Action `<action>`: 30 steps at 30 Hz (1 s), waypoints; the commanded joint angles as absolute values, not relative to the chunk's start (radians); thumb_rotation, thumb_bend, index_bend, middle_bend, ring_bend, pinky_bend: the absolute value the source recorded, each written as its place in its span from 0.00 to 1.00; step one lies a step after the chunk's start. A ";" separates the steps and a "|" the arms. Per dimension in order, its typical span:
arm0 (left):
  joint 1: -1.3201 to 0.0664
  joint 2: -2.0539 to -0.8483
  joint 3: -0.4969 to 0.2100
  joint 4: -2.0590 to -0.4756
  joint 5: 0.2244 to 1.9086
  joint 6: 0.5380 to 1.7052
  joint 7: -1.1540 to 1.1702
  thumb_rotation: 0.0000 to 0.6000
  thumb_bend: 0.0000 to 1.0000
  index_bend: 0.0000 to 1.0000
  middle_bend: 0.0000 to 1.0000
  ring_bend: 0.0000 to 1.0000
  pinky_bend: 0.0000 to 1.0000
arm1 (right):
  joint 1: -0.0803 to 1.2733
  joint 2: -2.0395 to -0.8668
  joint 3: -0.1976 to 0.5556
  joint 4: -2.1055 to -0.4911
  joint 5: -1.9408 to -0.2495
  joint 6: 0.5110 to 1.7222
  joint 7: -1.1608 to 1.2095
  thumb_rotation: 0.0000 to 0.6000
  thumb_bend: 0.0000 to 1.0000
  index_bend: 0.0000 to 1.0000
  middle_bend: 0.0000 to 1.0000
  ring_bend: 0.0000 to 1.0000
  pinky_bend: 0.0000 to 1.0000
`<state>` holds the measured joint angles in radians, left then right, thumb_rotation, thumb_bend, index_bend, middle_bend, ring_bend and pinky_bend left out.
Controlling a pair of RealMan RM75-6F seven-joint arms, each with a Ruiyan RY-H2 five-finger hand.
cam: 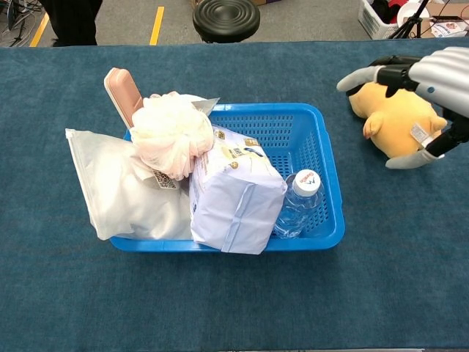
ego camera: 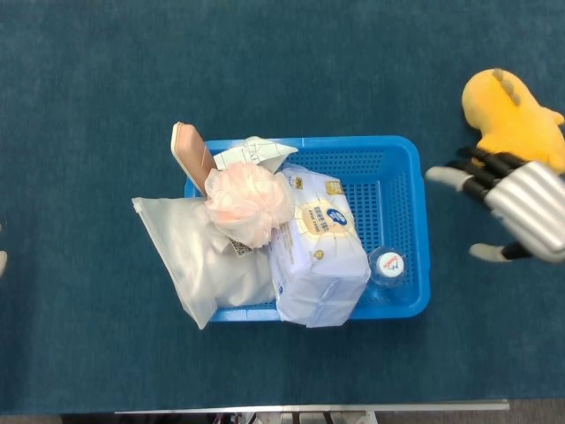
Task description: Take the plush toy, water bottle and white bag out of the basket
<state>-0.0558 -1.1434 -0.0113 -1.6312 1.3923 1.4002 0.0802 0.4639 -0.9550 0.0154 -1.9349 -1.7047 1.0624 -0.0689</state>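
Note:
The yellow plush toy (ego camera: 505, 108) (cam: 396, 121) lies on the table, to the right of the blue basket (ego camera: 408, 155) (cam: 323, 147) and outside it. My right hand (ego camera: 516, 210) (cam: 429, 77) hovers by the plush with its fingers spread and nothing in them. The water bottle (ego camera: 387, 264) (cam: 298, 199) stands upright in the basket's near right corner. The white bag (ego camera: 199, 256) (cam: 121, 187) leans over the basket's left rim. Only a sliver of my left hand (ego camera: 3, 261) shows at the left edge of the head view.
A pale tissue pack (ego camera: 318, 252) (cam: 236, 198) fills the basket's middle, beside the bottle. A pink bath puff (ego camera: 250, 201) (cam: 171, 133) and a pink flat item (ego camera: 190, 152) (cam: 123, 94) sit at the basket's back left. A black stool (cam: 226, 17) stands beyond the table.

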 commanded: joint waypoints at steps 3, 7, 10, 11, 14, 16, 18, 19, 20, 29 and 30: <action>-0.055 -1.143 -0.011 -1.627 1.394 1.401 0.073 1.00 0.28 0.45 0.42 0.33 0.50 | 0.523 -0.972 0.025 -1.945 -1.706 0.996 -0.034 1.00 0.00 0.21 0.29 0.18 0.36; -0.055 -1.144 -0.012 -1.623 1.392 1.400 0.068 1.00 0.28 0.45 0.42 0.33 0.50 | 0.549 -0.968 0.024 -1.955 -1.725 0.983 0.024 1.00 0.00 0.23 0.30 0.20 0.38; -0.055 -1.144 -0.012 -1.621 1.392 1.399 0.066 1.00 0.28 0.45 0.42 0.33 0.50 | 0.565 -0.966 0.016 -1.957 -1.740 0.970 0.054 1.00 0.00 0.23 0.31 0.21 0.38; -0.055 -1.145 -0.012 -1.621 1.392 1.399 0.066 1.00 0.28 0.45 0.42 0.33 0.50 | 0.570 -0.966 0.014 -1.957 -1.743 0.965 0.061 1.00 0.00 0.23 0.31 0.21 0.38; -0.055 -1.145 -0.012 -1.621 1.393 1.400 0.065 1.00 0.28 0.45 0.42 0.33 0.50 | 0.585 -0.965 0.005 -1.960 -1.750 0.947 0.090 1.00 0.00 0.24 0.32 0.21 0.38; -0.054 -1.145 -0.012 -1.620 1.393 1.400 0.064 1.00 0.28 0.45 0.42 0.33 0.50 | 0.597 -0.960 -0.002 -1.962 -1.755 0.933 0.110 1.00 0.00 0.24 0.32 0.21 0.38; -0.054 -1.146 -0.012 -1.620 1.392 1.400 0.064 1.00 0.28 0.45 0.42 0.33 0.50 | 0.607 -0.958 -0.007 -1.962 -1.756 0.919 0.119 1.00 0.00 0.24 0.33 0.21 0.38; -0.054 -1.146 -0.012 -1.620 1.392 1.400 0.064 1.00 0.28 0.45 0.42 0.33 0.50 | 0.611 -0.958 -0.009 -1.962 -1.755 0.914 0.120 1.00 0.00 0.24 0.33 0.21 0.38; -0.054 -1.146 -0.012 -1.619 1.392 1.400 0.064 1.00 0.28 0.45 0.42 0.33 0.50 | 0.615 -0.959 -0.011 -1.962 -1.754 0.906 0.119 1.00 0.00 0.25 0.33 0.21 0.38; -0.049 -1.148 -0.010 -1.614 1.389 1.401 0.058 1.00 0.28 0.45 0.42 0.33 0.50 | 0.648 -0.980 -0.020 -1.956 -1.724 0.848 0.097 1.00 0.00 0.25 0.33 0.22 0.41; -0.048 -1.148 -0.009 -1.614 1.390 1.402 0.057 1.00 0.28 0.45 0.42 0.33 0.50 | 0.651 -0.985 -0.020 -1.955 -1.719 0.842 0.093 1.00 0.00 0.25 0.33 0.22 0.41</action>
<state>-0.0482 -1.1479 -0.0093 -1.6136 1.3896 1.4018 0.0568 0.6482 -0.9817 -0.0199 -1.9563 -1.7219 0.8457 0.0960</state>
